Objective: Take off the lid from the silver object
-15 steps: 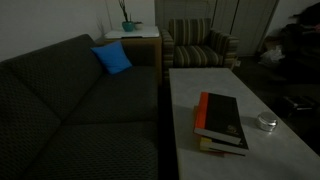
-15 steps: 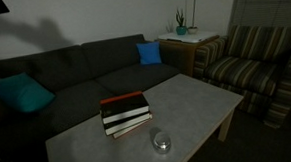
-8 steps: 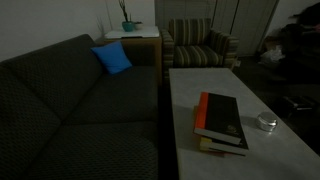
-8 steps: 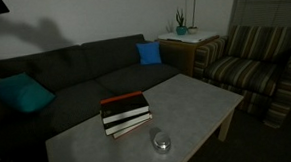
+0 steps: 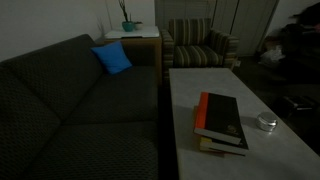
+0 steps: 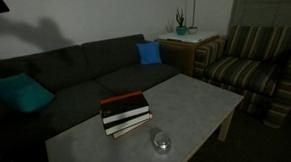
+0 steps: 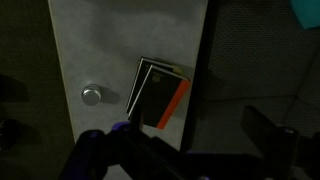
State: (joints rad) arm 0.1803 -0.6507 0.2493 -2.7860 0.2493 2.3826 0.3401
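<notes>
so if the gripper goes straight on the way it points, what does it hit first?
Probably the book stack: the wrist view has the gripper aimed roughly there, above the table. The silver object lies off to one side. Depth unclear.

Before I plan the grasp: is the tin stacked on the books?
No, the silver tin rests on the table beside the book stack.

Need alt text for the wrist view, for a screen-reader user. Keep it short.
Dim top-down view of a pale table with a small round silver tin lying beside, not touching, a black-and-orange book stack. Blurred dark parts of the gripper fill the bottom edge; it is open.
</notes>
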